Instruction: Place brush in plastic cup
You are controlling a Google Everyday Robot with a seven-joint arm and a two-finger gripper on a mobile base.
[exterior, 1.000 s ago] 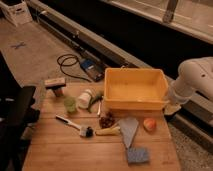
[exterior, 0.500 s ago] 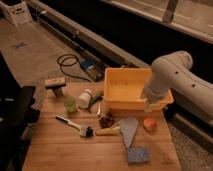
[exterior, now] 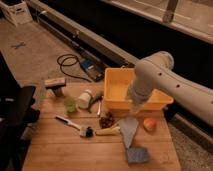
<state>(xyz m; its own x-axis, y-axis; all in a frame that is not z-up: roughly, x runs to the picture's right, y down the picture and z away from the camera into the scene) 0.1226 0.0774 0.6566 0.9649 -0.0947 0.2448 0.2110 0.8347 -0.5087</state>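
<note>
Gripper (exterior: 136, 105) moved in over yellow tub (exterior: 113, 93); open/shut can't tell; brush (exterior: 73, 124) well apart.

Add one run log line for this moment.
stage: brush not yet grasped | end effector: over front wall of yellow tub | brush: flat on table | plastic cup: upright, behind brush handle

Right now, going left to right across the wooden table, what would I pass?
Tan-topped block → plastic cup → white container → yellow tub, with the gripper hanging over its front wall → orange round object.
</note>
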